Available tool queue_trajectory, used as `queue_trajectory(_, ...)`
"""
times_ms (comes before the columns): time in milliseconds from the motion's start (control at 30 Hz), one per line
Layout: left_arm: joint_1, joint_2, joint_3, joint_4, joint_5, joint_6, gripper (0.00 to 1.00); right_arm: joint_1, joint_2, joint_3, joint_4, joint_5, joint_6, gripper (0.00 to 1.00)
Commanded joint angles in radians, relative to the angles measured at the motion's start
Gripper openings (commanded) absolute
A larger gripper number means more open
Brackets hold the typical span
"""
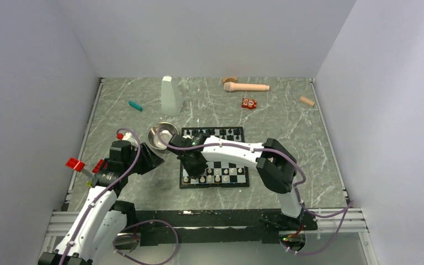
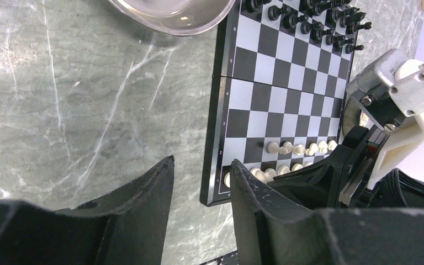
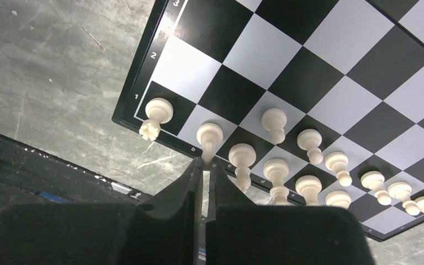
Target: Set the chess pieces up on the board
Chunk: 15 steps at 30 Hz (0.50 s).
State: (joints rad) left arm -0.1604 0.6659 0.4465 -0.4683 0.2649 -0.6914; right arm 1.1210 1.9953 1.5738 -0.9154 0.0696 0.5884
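Observation:
The board (image 1: 227, 164) lies mid-table, with black pieces (image 1: 216, 134) along its far rows and white pieces (image 1: 222, 173) along its near rows. My right gripper (image 1: 194, 165) hangs over the board's near left corner. In the right wrist view it (image 3: 205, 164) is shut on the top of a white piece (image 3: 209, 134) whose base is on the first-row square marked b, beside the white rook (image 3: 155, 116) in the corner. My left gripper (image 2: 201, 165) is open and empty, low over the table just left of the board (image 2: 276, 83).
A steel bowl (image 1: 162, 134) sits at the board's far left corner. A white bottle (image 1: 171, 95), a teal stick (image 1: 136, 106), a peach pestle (image 1: 247, 86), a red toy block (image 1: 248, 103) and a wooden block (image 1: 307, 101) lie at the back. Red blocks (image 1: 75, 164) lie at the left edge.

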Motion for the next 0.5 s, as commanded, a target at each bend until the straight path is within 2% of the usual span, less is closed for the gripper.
queue_trajectory(0, 0.005, 0.006, 0.015, 0.04, 0.021, 0.02, 0.46, 0.004, -0.049, -0.005, 0.019, 0.0, 0.023, 0.0)
queue_trajectory(467, 0.005, 0.003, 0.003, 0.047, 0.028, 0.018, 0.47, 0.005, -0.04, -0.011, 0.046, -0.006, 0.03, 0.0)
